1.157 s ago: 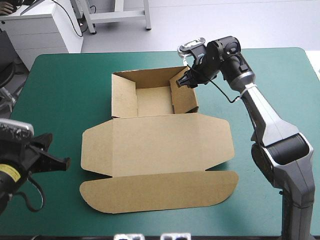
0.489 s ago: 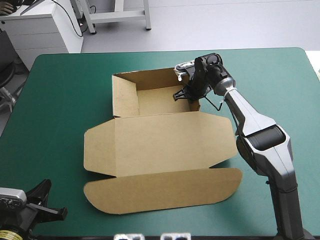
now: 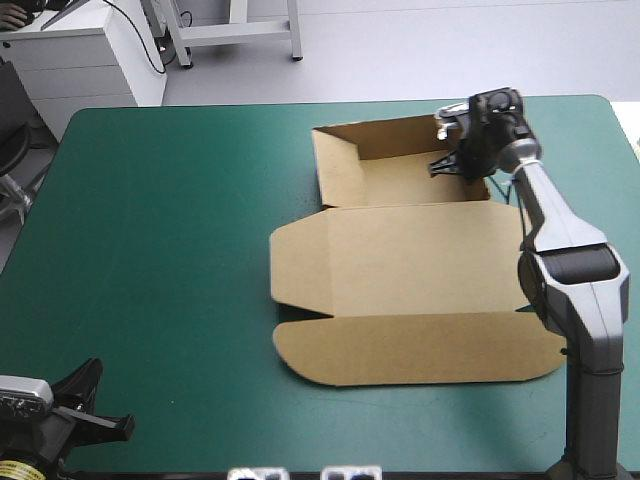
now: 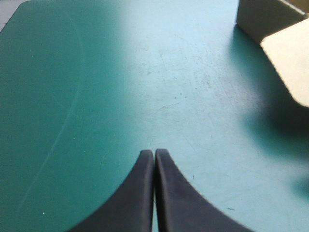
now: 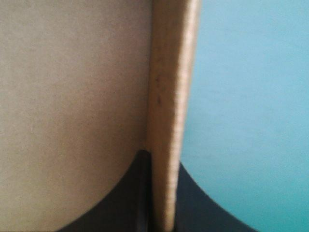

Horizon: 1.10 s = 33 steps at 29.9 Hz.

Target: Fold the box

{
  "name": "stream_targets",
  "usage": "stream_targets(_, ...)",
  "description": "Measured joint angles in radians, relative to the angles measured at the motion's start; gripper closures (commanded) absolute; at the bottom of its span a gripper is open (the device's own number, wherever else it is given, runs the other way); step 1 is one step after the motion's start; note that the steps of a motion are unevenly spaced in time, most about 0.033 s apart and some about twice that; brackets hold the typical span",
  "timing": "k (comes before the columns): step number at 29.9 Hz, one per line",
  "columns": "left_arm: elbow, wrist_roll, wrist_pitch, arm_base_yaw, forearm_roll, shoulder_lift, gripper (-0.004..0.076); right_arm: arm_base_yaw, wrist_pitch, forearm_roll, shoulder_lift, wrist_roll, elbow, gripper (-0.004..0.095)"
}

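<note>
The brown box [image 3: 410, 255] lies right of the table's centre as an open tray with raised walls at the far end and its lid flat toward the front. My right gripper [image 3: 458, 165] is at the tray's right wall, shut on it; in the right wrist view the wall's edge [image 5: 169, 111] stands between the black fingers [image 5: 190, 198]. My left gripper [image 3: 105, 428] sits at the table's front left corner, far from the box. In the left wrist view its fingers meet in an arch [image 4: 154, 159] over bare teal-green cover, with a corner of the box [image 4: 285, 43] ahead.
The lid's rounded front flap [image 3: 420, 350] reaches toward the table's right front. Teal-green cover [image 3: 150, 250] stretches bare on the left half of the table. A white cabinet [image 3: 90, 55] stands beyond the far left corner.
The right gripper has dragged the box to the right across the table, its fingers now shut on the tray's right wall. Earlier the left arm drew back to the front left corner and now stays there.
</note>
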Motion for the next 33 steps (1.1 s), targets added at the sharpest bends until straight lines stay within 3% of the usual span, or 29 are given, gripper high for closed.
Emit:
stream_targets(10, 0.000, 0.000, 0.000, 0.000, 0.001, 0.000, 0.0732, -0.450, 0.000, -0.012, 0.000, -0.062, 0.000, 0.0928)
stream_targets(15, 0.000, 0.000, 0.000, 0.000, 0.001, 0.000, 0.0732, -0.603, 0.003, 0.036, 0.000, -0.093, 0.000, 0.0928)
stream_targets(18, 0.000, 0.000, 0.000, 0.000, 0.001, 0.000, 0.0732, -0.636, -0.001, 0.081, 0.000, -0.156, 0.000, 0.0918)
stream_targets(20, 0.000, 0.000, 0.000, 0.000, 0.001, 0.000, 0.0732, -0.634, -0.008, 0.093, 0.000, -0.178, 0.000, 0.0859)
stream_targets(25, 0.000, 0.000, 0.000, 0.000, 0.001, 0.000, 0.0732, -0.615, -0.008, 0.102, 0.000, -0.228, 0.000, 0.0437)
stream_targets(27, 0.000, 0.000, 0.000, 0.000, 0.001, 0.000, 0.0732, -0.609, -0.003, 0.104, 0.000, -0.237, 0.000, 0.0331)
stream_targets(33, 0.000, 0.000, 0.000, 0.000, 0.001, 0.000, 0.0732, -0.609, 0.001, 0.079, 0.000, -0.238, -0.012, 0.0301)
